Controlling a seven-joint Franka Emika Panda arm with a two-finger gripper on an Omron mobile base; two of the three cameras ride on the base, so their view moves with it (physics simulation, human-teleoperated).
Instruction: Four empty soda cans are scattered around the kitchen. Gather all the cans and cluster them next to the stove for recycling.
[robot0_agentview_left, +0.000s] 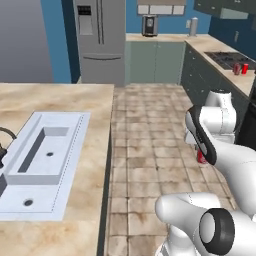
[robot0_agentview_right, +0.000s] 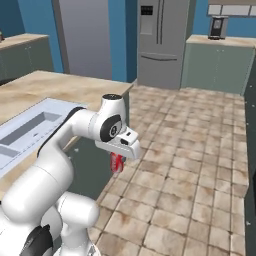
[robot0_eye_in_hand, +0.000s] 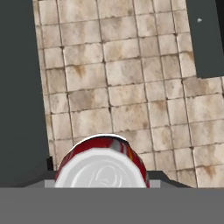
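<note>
Hand view: the hand (robot0_eye_in_hand: 101, 186) grips a red soda can (robot0_eye_in_hand: 101, 168) above the tiled floor (robot0_eye_in_hand: 127, 87), while the left base view shows two more cans (robot0_agentview_left: 240, 69) by the stove (robot0_agentview_left: 227, 59) on the far counter (robot0_agentview_left: 220, 47).

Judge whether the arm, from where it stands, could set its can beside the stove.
Probably not yet: the stove sits on the far counter across open tile floor, while the pincer holds a soda can low by the island.
</note>
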